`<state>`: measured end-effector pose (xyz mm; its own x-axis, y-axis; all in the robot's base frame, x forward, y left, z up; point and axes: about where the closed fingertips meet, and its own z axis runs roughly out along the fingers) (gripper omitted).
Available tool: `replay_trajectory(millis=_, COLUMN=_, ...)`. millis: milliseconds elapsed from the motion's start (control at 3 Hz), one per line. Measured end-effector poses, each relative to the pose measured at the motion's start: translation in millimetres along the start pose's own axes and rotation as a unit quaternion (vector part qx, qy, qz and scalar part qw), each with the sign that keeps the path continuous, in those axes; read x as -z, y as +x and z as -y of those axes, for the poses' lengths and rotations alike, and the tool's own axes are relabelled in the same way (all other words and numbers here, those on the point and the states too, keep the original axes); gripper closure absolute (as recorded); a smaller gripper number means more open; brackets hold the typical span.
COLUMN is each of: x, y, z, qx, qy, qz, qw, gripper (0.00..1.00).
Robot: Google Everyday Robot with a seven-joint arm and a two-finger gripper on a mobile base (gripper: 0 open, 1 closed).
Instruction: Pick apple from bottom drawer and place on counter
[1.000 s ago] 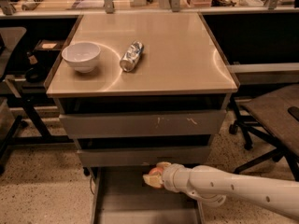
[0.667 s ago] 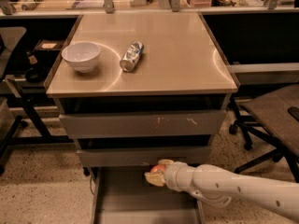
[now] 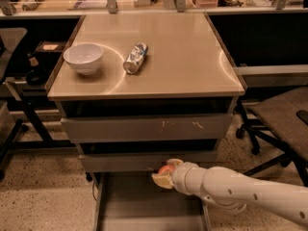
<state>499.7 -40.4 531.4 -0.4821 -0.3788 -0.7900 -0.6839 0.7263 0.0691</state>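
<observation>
Apple (image 3: 166, 169) sits right in your gripper (image 3: 164, 173): one pale finger (image 3: 174, 162) curves over its top and the other lies under it, both touching the red-orange skin, so the hand is closed around the fruit. You find this pair low in the camera view, just above the back end of the bottom drawer (image 3: 139, 203), which is pulled out with its grey floor showing. The apple hangs clear of that floor, close in front of the middle drawer (image 3: 120, 162). Your white arm (image 3: 240, 191) reaches in from the lower right.

The counter (image 3: 178, 57) lies well above the gripper, with the closed top drawer (image 3: 144, 128) in between. On its left part you see a white bowl (image 3: 83, 57) and, just beside it, a crushed silver can (image 3: 135, 58) lying on its side.
</observation>
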Motion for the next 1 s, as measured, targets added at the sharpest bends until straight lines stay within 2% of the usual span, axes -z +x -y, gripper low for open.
replay_trajectory(millis=333, x=46, y=-34, z=0, qx=0.027, qy=0.017, qz=0.008, qw=0.9994, gripper=1.0)
replay_trajectory(millis=667, x=46, y=-34, z=0, qx=0.027, qy=0.017, qz=0.008, qw=0.9994, gripper=1.0)
replay_trajectory(millis=1000, x=66, y=-61, z=5, qx=0.037, qy=0.029, qz=0.02, qw=0.9987, gripper=1.0)
